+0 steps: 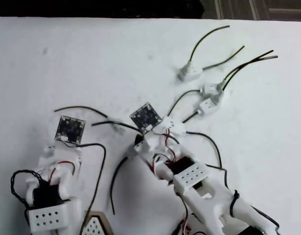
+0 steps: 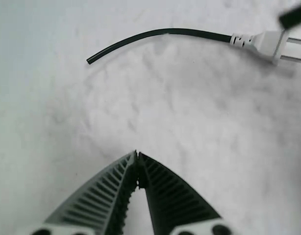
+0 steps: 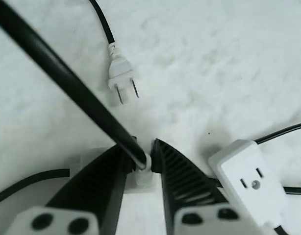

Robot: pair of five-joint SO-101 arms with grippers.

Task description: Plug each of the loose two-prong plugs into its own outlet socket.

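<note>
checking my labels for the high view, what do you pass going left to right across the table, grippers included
left gripper → loose two-prong plug → right gripper, shut on a second plug → outlet socket beside it → pair of outlet sockets farthest right

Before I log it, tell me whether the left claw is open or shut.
Shut. The left claw has its tips touching, nothing between them.

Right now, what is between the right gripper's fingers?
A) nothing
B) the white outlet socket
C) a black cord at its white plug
C: the right gripper is shut on the black cord where it meets its white plug, and the outlet socket lies free beside it.
</note>
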